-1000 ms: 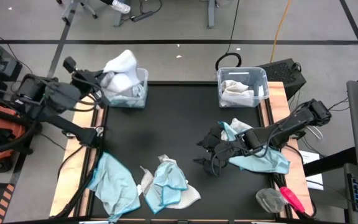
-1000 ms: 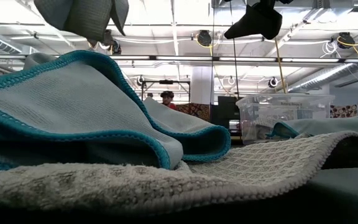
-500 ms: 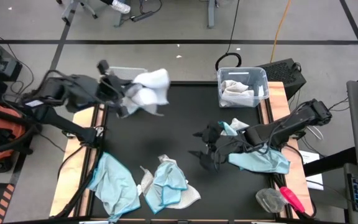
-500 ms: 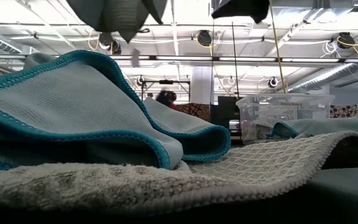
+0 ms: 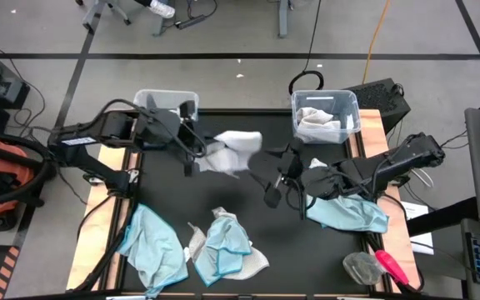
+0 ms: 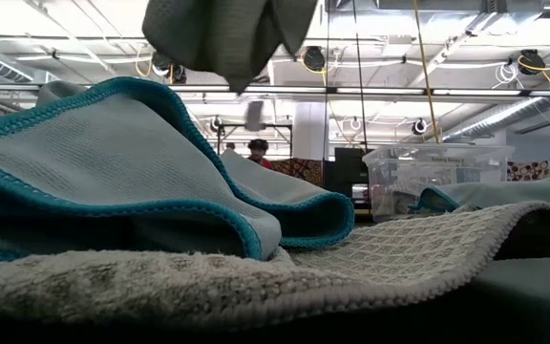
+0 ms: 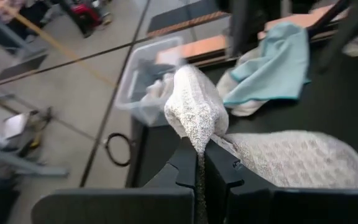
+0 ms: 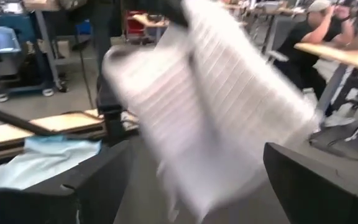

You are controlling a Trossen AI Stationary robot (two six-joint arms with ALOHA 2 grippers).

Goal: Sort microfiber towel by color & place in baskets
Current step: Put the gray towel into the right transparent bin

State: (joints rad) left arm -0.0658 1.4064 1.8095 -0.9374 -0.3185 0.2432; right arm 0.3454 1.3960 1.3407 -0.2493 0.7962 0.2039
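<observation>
My left gripper is over the table's middle, shut on a white waffle-weave towel. In the low view that towel hangs high up. My right gripper is open just right of the towel, which fills the space in front of its spread fingers. The far-left basket shows no towel. The far-right basket holds pale towels. Teal towels lie at the near left, near middle and right. My left gripper pinches a bunched fold of the white towel between its two fingers, coming level from the table's left. The towel is lifted clear of the table. One lump bulges past the fingertips and the rest drapes beside them. I cannot tell whether my right gripper touches the towel.
A grey-white towel lies mixed into the near-middle teal heap. A red-handled tool and a small clear lump sit at the near right corner. Bare black mat lies under the held towel. A black case stands behind the right basket.
My left gripper has lifted the white towel off the far-left basket and swung it toward the table's right, to over the middle. The towel now hangs clear, and the basket is uncovered. My right gripper has risen and moved toward the far edge, up to the towel.
</observation>
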